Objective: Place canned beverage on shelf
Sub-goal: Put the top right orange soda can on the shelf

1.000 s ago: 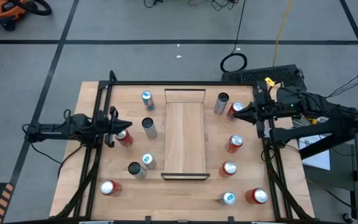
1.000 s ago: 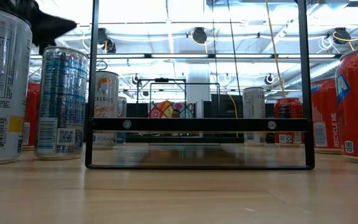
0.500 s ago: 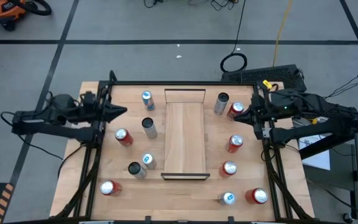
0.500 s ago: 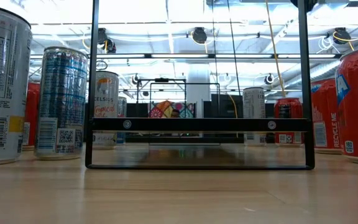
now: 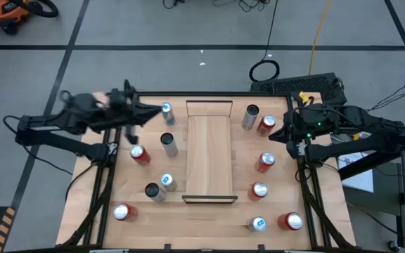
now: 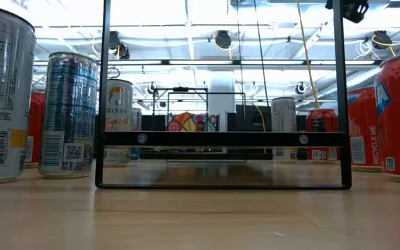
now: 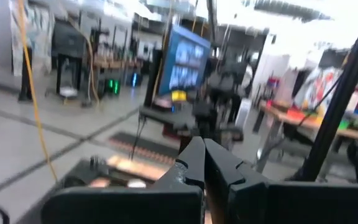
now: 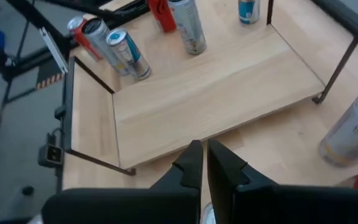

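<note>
Looking straight down, I saw the shelf (image 5: 209,149) lying lengthwise in the middle of the worktop (image 5: 104,183), a long light-wood board with a black wire frame standing at each short end and nothing on it. My left tool (image 5: 155,109) hung above the far left part of the worktop, its tip just beside a blue-topped can (image 5: 166,112), fingers (image 7: 194,163) clenched together and holding nothing; its wrist view pointed level out into the room. My right tool (image 5: 271,135) sat at the right edge, tip near a red can (image 5: 266,124) and a grey can (image 5: 250,117) at the far right corner, fingers (image 8: 191,163) likewise pressed together and empty, with its wrist camera looking down across the bare shelf (image 8: 210,93) toward the cans on the other side. Left of the shelf stood a dark-topped silver can (image 5: 168,143), a red can near it (image 5: 139,154), a small blue-topped can (image 5: 166,181), a dark can (image 5: 152,190) and another red can (image 5: 123,211) at the near corner. Right of it stood three more red cans (image 5: 266,161) (image 5: 259,190) (image 5: 290,222) and a blue-topped one (image 5: 257,224). From worktop height I saw the near wire frame (image 6: 221,139) with cans ranged on both sides, well apart from the shelf.
</note>
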`<state>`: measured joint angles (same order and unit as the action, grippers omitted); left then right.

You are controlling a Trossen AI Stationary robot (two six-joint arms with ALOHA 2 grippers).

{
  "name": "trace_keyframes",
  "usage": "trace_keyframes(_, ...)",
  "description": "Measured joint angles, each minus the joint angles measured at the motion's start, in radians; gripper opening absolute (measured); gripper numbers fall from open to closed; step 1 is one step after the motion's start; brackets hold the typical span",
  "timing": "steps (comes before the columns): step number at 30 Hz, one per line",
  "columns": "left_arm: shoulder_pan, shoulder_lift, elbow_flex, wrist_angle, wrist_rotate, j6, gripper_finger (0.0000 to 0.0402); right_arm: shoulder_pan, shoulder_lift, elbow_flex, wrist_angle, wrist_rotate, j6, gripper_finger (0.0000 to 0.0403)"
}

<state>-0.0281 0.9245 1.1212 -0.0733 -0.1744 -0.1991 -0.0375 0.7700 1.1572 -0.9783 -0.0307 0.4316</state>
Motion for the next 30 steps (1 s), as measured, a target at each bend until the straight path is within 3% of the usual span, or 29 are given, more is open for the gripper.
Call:
trace_keyframes(3, -0.001, 0.075, 0.024, -0.007, 0.002, -0.02, 0.0001, 0.0, 0.0, 0.0, -0.004, 0.0, 0.034, 0.0)
trace_keyframes(11, -0.003, 0.247, 0.071, 0.009, -0.061, -0.276, 0.0001, 0.0, 0.0, 0.0, -0.112, 0.001, 0.028, 0.0)
trace_keyframes(18, -0.044, 0.376, 0.129, 0.009, -0.116, -0.274, 0.0001, 0.0, 0.0, 0.0, -0.172, 0.033, -0.01, 0.0)
trace_keyframes(24, -0.052, 0.416, 0.141, 0.001, -0.122, -0.263, 0.0001, 0.0, 0.016, 0.0, -0.174, 0.035, 0.032, 0.0)
trace_keyframes(30, -0.051, 0.413, 0.141, -0.052, -0.157, -0.363, 0.0001, 0.0, 0.041, 0.0, -0.174, 0.029, 0.127, 0.0)
